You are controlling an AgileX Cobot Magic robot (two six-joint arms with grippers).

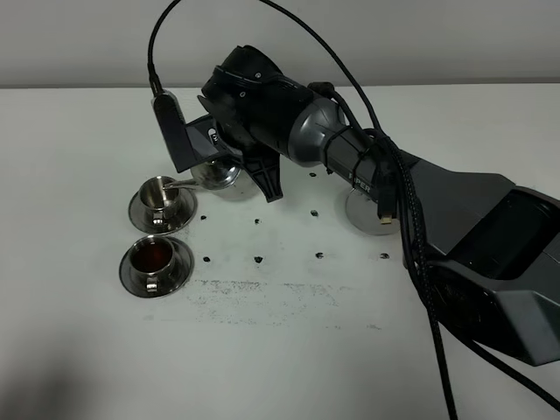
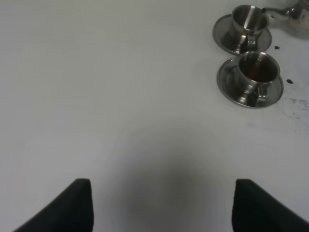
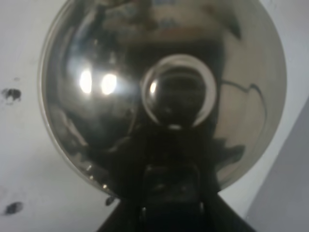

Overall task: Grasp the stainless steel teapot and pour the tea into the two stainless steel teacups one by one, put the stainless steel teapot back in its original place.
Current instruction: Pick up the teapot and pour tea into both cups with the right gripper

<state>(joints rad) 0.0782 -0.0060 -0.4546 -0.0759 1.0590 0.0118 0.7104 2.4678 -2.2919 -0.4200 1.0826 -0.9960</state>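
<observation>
Exterior high view. Mia: Where is the pot [image 1: 219,178]?
Ben: Left of the middle of the surface [image 1: 289,350], just beside the far cup [image 1: 162,194]. The right gripper [image 3: 171,193] is clamped on it.
Mia: Which way does it point?
Ben: Its spout [image 1: 181,184] runs away from the gripper, toward the left edge. The tip sits at the far cup's rim. I think that cup is getting its turn.
Mia: And the near cup [image 1: 156,255]?
Ben: It has brown tea in it.
Mia: How does the pot look?
Ben: Round and shiny like a mirror, with a little knob on the lid.
Mia: The left gripper [image 2: 164,208]?
Ben: Wide apart, holding nothing, well away from the cups. The coaster [image 1: 363,214] is half hidden behind the right arm [image 1: 437,210].
</observation>
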